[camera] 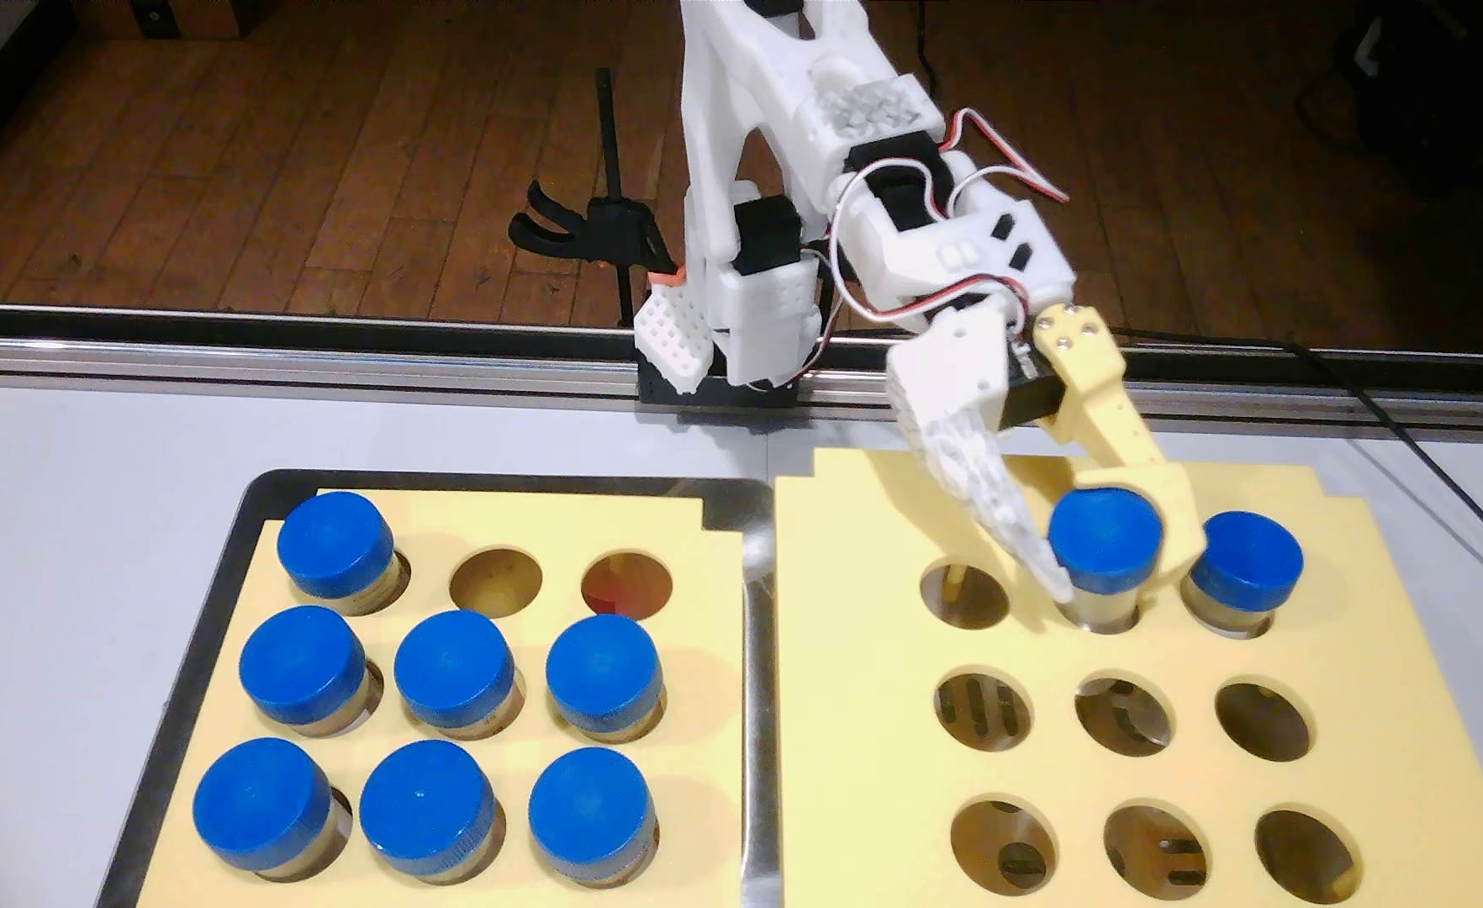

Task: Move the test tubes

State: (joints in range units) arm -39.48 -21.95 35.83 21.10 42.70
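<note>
Fingers of my hand (1114,587) clamp the blue cap of one test tube (1105,546), sunk in the middle back hole of the yellow rack (851,663) beneath my hand, a second tube (1245,559) just right of it, seven more tubes (450,668) racked well to its left.

My gripper (1114,581) clasps the blue cap of a test tube (1105,546) sunk in the top-middle hole of the right yellow rack (851,698). Another tube (1245,559) stands just beside it. Seven tubes (450,668) fill the left rack (703,698) on the table (65,524).
</note>
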